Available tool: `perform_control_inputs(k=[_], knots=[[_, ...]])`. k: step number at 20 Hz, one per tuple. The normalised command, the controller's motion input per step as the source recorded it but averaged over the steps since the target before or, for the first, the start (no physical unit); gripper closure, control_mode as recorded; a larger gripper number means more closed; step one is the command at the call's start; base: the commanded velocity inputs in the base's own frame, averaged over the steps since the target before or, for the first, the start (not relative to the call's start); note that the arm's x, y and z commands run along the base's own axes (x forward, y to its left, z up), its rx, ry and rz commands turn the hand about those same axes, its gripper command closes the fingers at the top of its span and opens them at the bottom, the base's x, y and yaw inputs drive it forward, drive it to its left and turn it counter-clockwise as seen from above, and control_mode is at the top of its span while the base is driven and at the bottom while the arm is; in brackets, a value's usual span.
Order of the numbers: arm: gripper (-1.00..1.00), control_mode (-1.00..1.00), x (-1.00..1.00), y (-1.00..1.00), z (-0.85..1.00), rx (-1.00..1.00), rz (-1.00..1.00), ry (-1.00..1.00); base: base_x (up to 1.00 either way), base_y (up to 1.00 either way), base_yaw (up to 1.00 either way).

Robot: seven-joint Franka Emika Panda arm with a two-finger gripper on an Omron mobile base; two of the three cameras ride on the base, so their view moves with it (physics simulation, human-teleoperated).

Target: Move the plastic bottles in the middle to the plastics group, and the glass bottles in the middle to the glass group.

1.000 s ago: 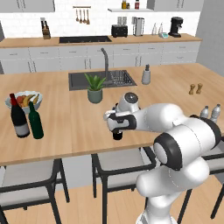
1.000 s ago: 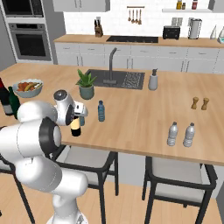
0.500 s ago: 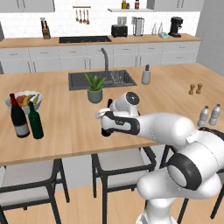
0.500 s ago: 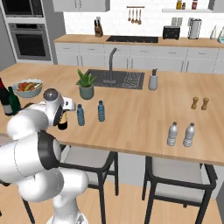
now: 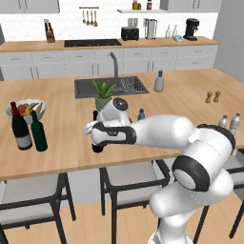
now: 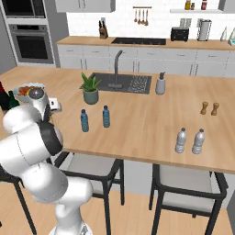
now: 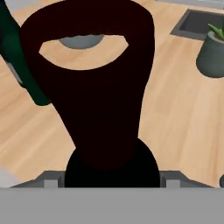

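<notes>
The tool (image 5: 97, 136) is closed around the wine bottle (image 7: 98, 87), which fills the middle of the hand view as a dark, near-black body with its neck close to the camera. In the left base view only a dark piece of the bottle shows below the hand, near the front edge of the bench (image 5: 57, 152).

Against the picture from a second ago, the arm has swung toward the robot's left. Then the hand held the bottle at about the middle of the bench front, beside the two blue bottles; half a second ago it was partway across; now it is well left of them, with the bottle carried along.

The two blue bottles (image 6: 84, 120) stand side by side in the middle of the bench, at 5 o'clock from the plant (image 6: 90, 89), unmoved across the pictures. In the left base view one of them (image 5: 141, 115) peeks over the arm.

The glass group stands at 9 o'clock from the hand: the big dark bottle (image 5: 21, 128) and the green bottle (image 5: 38, 131), just beside each other, in front of the fruit bowl (image 5: 26, 110). In the hand view the green bottle (image 7: 17, 65) is near the held bottle at 10 o'clock.

The grey bottles (image 6: 190, 141) stand as a pair at the right end of the bench, unchanged.
</notes>
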Motion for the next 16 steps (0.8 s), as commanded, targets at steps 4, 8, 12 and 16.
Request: perform_control_inputs(k=[4,8,12,16], knots=[[1.00,-1.00,0.23,0.73,0.00,-0.07,0.10,0.02,0.00,0.00,0.00],[1.00,-1.00,0.14,0.38,0.01,0.00,0.07,-0.01,0.00,0.00,0.00],[1.00,-1.00,0.54,0.59,0.00,0.00,0.09,0.04,0.00,0.00,0.00],[1.00,-1.00,0.57,0.49,0.00,0.00,0.10,0.06,0.00,0.00,0.00]])
